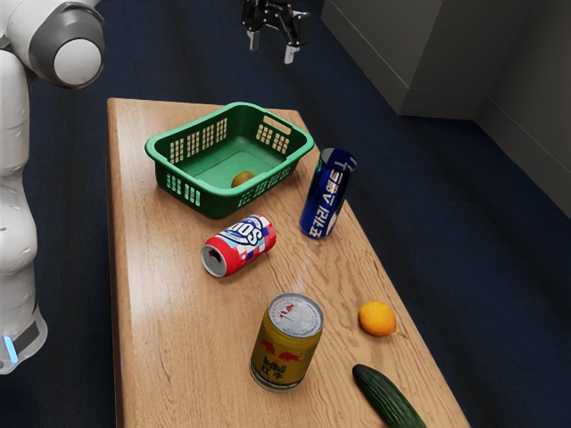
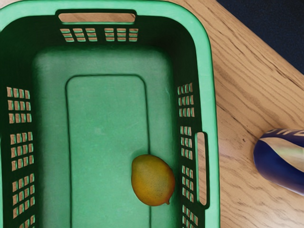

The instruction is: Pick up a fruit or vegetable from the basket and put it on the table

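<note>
High above the table, past the basket's far end, my gripper [image 1: 272,46] is open in the exterior view, its two fingertips well apart with nothing between them. Below stands the green basket [image 1: 192,193], upright on the wooden table [image 1: 161,321]. One yellow-brown fruit [image 1: 242,178] lies on the basket floor, partly hidden by the near wall's rim. From above, the wrist view has the basket [image 2: 205,71] with the mango-like fruit [image 2: 153,180] on its floor, close to the long side wall nearest the blue can.
Beside the basket stands a blue can [image 1: 328,193], also in the wrist view [image 2: 282,159]. A red-blue can [image 1: 239,245] lies on its side. Farther along are a gold can [image 1: 287,343], an orange fruit [image 1: 376,318] and a cucumber [image 1: 387,398].
</note>
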Action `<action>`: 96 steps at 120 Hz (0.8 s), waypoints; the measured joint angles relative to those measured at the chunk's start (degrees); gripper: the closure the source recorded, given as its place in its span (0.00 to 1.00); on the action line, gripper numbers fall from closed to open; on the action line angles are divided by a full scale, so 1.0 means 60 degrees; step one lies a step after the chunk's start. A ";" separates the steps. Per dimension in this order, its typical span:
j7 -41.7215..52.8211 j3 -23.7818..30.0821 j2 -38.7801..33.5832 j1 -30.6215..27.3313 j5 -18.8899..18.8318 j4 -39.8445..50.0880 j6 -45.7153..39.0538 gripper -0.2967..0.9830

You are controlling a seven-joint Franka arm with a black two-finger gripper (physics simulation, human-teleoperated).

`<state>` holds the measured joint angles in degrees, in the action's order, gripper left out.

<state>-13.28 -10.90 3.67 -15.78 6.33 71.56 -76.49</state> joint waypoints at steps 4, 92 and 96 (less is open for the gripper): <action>-0.0002 0.0000 -0.0002 -0.0001 0.0005 0.0002 -0.0001 0.25; 0.0156 0.0185 -0.3036 0.3523 -0.1450 0.4048 -0.0678 0.25; 0.0131 -0.0198 -0.3431 0.4104 -0.1442 0.4799 -0.1032 0.25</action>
<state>-12.50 -12.08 -16.91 8.85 -2.33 100.36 -82.68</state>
